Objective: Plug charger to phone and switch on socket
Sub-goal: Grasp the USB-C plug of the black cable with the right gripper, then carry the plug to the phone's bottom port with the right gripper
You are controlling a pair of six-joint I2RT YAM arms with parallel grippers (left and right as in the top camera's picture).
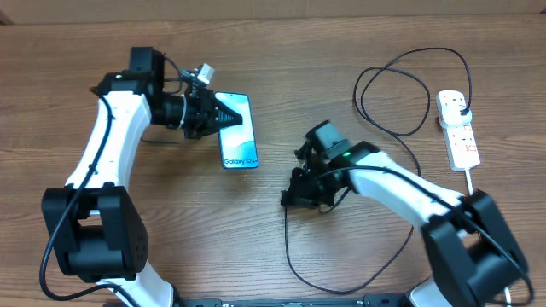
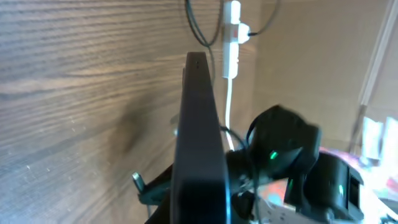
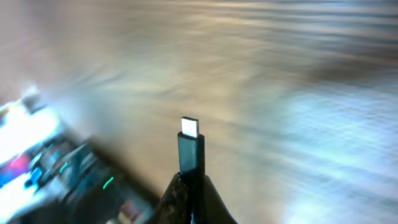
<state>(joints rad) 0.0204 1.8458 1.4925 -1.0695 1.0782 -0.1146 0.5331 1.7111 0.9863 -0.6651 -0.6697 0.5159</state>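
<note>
We log the left gripper point(image 1: 223, 116) clamped on the phone point(image 1: 240, 145), left of centre toward the table's point(image 1: 341, 34) far edge. The right gripper point(image 3: 190, 185) pinches the charger point(image 3: 190, 140) just behind its connector tip, well apart from the phone. The plug looks seated in the socket point(image 1: 461, 141) by the far right corner (switch state unreadable), so mating tip to phone and switching on are left.

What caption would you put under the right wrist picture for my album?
Right end effector pinching the charger, its metal connector tip sticking out ahead, above a blurred wooden table.
</note>
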